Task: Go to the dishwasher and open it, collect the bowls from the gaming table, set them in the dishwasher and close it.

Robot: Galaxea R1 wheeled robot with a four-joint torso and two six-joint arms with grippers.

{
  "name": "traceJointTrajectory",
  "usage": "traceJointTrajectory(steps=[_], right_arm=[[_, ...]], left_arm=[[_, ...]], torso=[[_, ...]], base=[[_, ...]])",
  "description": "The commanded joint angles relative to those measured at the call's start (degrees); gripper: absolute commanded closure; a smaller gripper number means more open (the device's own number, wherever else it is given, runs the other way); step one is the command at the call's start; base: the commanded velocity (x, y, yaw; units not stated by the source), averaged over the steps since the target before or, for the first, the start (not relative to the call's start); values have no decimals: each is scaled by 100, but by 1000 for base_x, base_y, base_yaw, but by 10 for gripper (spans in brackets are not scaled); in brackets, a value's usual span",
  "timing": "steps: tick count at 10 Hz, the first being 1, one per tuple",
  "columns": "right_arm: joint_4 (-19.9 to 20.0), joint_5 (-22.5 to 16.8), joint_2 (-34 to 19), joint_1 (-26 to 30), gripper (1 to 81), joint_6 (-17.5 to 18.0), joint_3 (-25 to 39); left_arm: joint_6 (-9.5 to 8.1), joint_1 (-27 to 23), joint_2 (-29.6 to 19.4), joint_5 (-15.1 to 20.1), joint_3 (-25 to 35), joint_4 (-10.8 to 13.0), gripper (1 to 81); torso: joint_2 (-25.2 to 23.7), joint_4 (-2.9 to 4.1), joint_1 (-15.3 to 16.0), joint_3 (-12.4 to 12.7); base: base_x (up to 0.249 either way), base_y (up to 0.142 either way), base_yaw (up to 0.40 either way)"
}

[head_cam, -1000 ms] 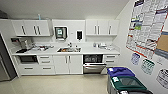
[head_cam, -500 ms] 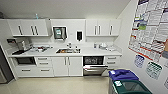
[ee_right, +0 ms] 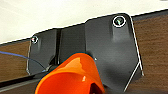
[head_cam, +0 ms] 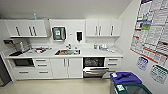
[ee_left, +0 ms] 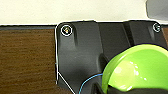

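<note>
The dishwasher (head_cam: 94, 67) sits under the white counter, right of the sink. Its steel door (head_cam: 95, 71) is tipped down and the dark inside with racks shows above it. A lime green bowl (ee_left: 136, 68) hangs close before the left wrist camera, over the robot's dark plate, with my left gripper (ee_left: 125, 89) shut on its rim. An orange bowl (ee_right: 71, 76) lies on its side in front of the right wrist camera, and my right gripper (ee_right: 83, 88) is shut on it. The gaming table is out of view.
A blue-lidded bin (head_cam: 125, 78) and a green bin (head_cam: 131, 89) stand at the front right, by a wall hung with posters (head_cam: 152, 35). White base cabinets (head_cam: 67, 68) and a black-fronted appliance (head_cam: 23, 62) line the kitchen front. Pale floor (head_cam: 57, 86) lies before them.
The whole head view has shifted a little and the kitchen front looks slightly nearer, so the camera has moved. Nothing in the kitchen has changed.
</note>
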Motion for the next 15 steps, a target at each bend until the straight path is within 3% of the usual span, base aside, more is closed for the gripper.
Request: traceJointTrajectory(steps=[1,15], right_arm=[[-56,-317,-62,320,811,-7,24],[-56,-317,-53,320,811,-7,24]], left_arm=[[37,-340,-47,233,-17,-10,811],[37,-340,-56,233,-17,-19,811]], torso=[[0,0,3,0],[-6,-2,6,-2]], base=[[128,0,0],[153,0,0]])
